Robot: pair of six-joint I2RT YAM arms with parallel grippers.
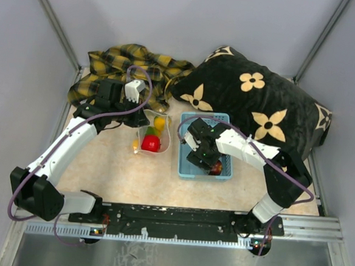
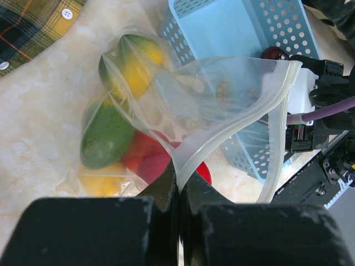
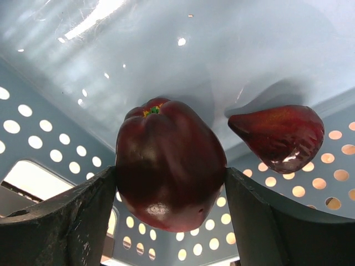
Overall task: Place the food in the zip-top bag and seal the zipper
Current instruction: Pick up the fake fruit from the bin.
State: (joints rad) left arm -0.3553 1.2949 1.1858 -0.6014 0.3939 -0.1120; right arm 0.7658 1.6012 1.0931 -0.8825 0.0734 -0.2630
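The clear zip-top bag (image 1: 154,133) lies left of the light-blue basket (image 1: 187,169) and holds red, yellow and green toy fruits. In the left wrist view I see the green piece (image 2: 105,136), a yellow one (image 2: 136,69) and a red one (image 2: 147,160) inside it. My left gripper (image 2: 180,185) is shut on the whitish zipper strip (image 2: 233,127) and holds the mouth open. My right gripper (image 3: 171,188) is down inside the basket, shut on a dark maroon fruit (image 3: 169,172). A second maroon piece (image 3: 280,136) lies on the basket floor beside it.
A yellow-black plaid shirt (image 1: 130,69) lies at the back left. A black pillow with cream flowers (image 1: 258,108) fills the back right, touching the basket's far side. Grey walls close in both sides. A metal rail (image 1: 220,220) runs along the near edge.
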